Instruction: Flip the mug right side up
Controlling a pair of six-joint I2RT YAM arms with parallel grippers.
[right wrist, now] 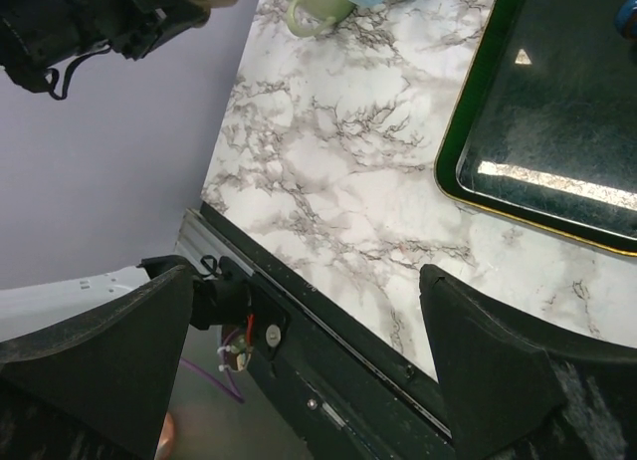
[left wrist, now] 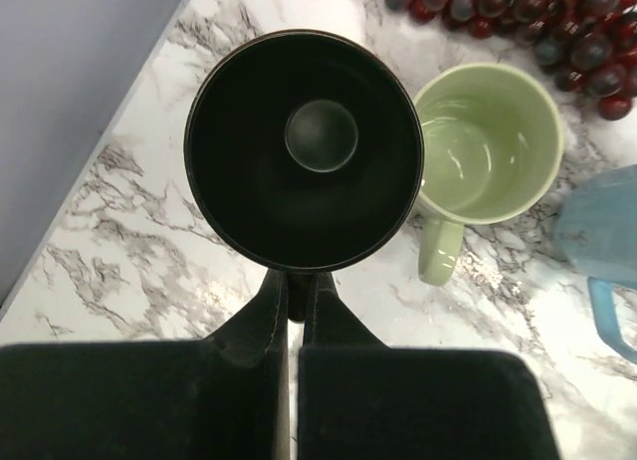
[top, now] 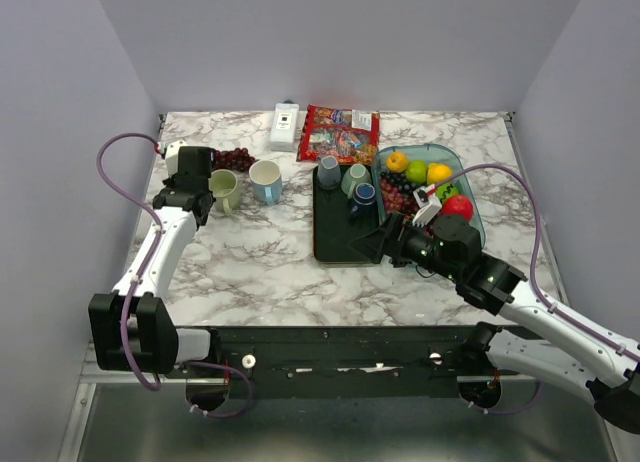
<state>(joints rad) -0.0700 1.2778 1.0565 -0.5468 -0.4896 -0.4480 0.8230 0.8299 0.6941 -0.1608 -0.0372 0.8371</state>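
Note:
A black mug (left wrist: 304, 151) fills the left wrist view with its mouth facing up at the camera. My left gripper (left wrist: 297, 291) is shut on the handle at the mug's near side. The mug stands over the table's far left corner; I cannot tell whether it touches the marble. In the top view the left gripper (top: 197, 177) covers the mug. My right gripper (top: 375, 244) hangs open over the near edge of the dark tray (top: 335, 247). Nothing is between its spread fingers (right wrist: 149, 350).
A pale green mug (left wrist: 488, 141) and a blue mug (left wrist: 602, 231) stand upright just right of the black mug, with red grapes (left wrist: 518, 12) behind them. The tray carries three small cups (top: 355, 179). A teal fruit bowl (top: 430, 150), snack bag (top: 340, 132) and white box (top: 285, 125) lie farther back.

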